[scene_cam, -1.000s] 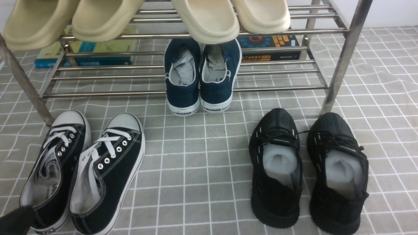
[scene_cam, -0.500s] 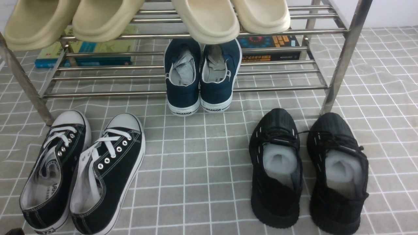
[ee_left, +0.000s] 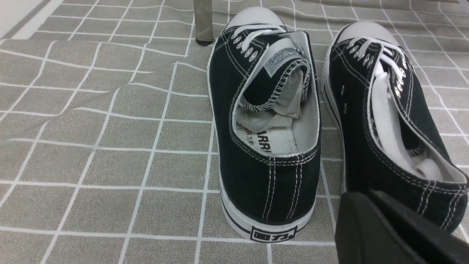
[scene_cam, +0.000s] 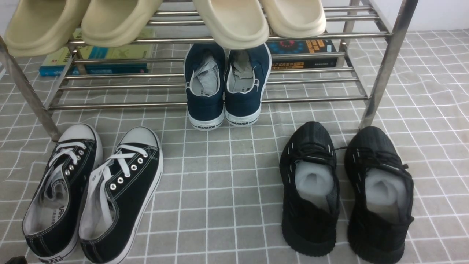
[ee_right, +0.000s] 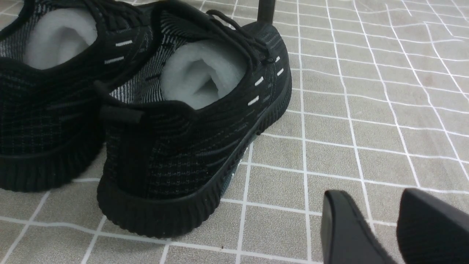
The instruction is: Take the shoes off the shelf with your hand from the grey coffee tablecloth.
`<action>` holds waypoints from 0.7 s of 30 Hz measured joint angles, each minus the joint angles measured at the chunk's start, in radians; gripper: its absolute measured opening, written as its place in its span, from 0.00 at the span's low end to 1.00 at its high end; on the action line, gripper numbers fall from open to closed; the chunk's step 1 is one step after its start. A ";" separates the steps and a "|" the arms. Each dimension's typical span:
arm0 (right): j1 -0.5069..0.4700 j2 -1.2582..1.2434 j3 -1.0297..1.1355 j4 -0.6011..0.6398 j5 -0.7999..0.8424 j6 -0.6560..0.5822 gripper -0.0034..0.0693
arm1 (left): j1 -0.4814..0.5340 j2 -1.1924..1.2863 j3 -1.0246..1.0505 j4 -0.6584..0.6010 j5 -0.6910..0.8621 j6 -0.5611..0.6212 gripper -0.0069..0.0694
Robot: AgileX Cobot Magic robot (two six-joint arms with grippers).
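The pair of black canvas sneakers [scene_cam: 121, 183] with white laces stands on the grey checked tablecloth [scene_cam: 220, 190], in front of the steel shelf's [scene_cam: 220, 103] left leg. In the left wrist view both sneakers [ee_left: 267, 183] show heel-on. My left gripper [ee_left: 366, 196] is shut and empty, just behind the heel of one sneaker [ee_left: 366, 121]. In the front view only a black tip [scene_cam: 14, 260] of it shows at the lower left corner. My right gripper [ee_right: 373, 205] is open and empty over bare cloth, beside the black knit sneakers.
Navy slip-ons [scene_cam: 223, 88] sit on the shelf's lower tier and beige slippers [scene_cam: 231, 22] on the top tier. All-black knit sneakers [scene_cam: 344, 190] stand on the cloth at the right. Books [scene_cam: 99, 58] lie behind the shelf.
The black tip of my left gripper has drawn back towards the lower left corner of the front view, away from the sneaker's heel. The shoes have not moved.
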 joint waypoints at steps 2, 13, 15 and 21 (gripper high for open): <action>0.000 0.000 0.000 0.000 0.000 0.000 0.38 | 0.007 0.000 0.000 0.001 0.000 0.000 0.14; 0.000 0.000 0.000 0.000 0.000 0.000 0.38 | 0.023 0.000 0.000 0.003 0.000 0.000 0.15; 0.000 0.000 0.000 0.000 0.000 0.000 0.38 | 0.023 0.000 0.000 0.003 0.000 0.000 0.15; 0.000 0.000 0.000 0.000 0.000 0.000 0.38 | 0.023 0.000 0.000 0.003 0.000 0.000 0.15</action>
